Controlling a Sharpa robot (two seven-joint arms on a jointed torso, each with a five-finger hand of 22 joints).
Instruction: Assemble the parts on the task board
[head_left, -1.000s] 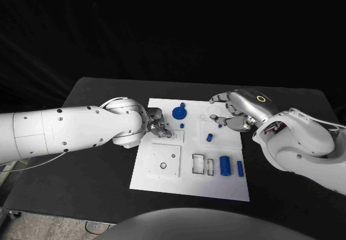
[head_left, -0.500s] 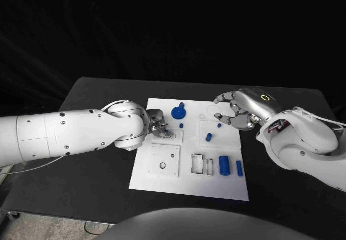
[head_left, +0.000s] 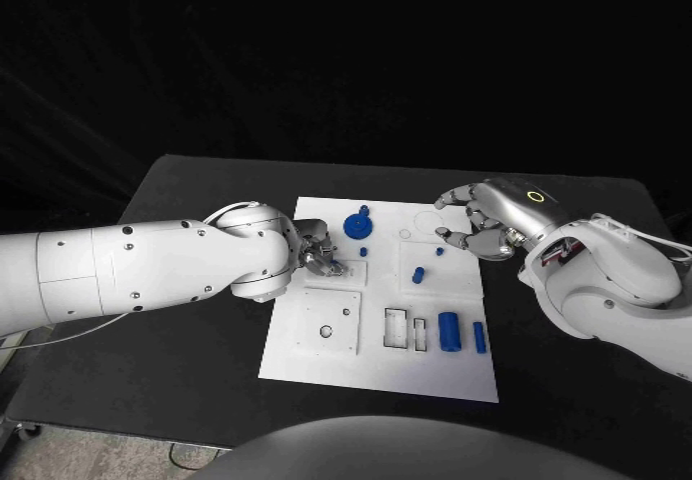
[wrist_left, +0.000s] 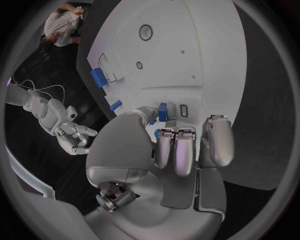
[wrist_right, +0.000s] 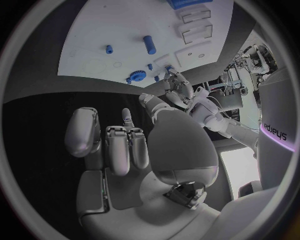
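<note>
A robotics laboratory is indicated: a black worktop (head_left: 202, 330) is set against a black-draped backdrop, a white task board (head_left: 378, 368) with cut-out slots is laid on it, and loose cabling (wrist_left: 39, 91) is seen nearby.

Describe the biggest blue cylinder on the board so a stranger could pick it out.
Start at the white task board on the black table. Along its near edge, right of two rectangular slots, lies the blue cylinder. It is thicker than the slim blue bar beside it.

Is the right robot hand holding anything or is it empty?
Empty. The right robot hand hovers over the white board's far right corner, fingers curled, nothing between them.
</note>
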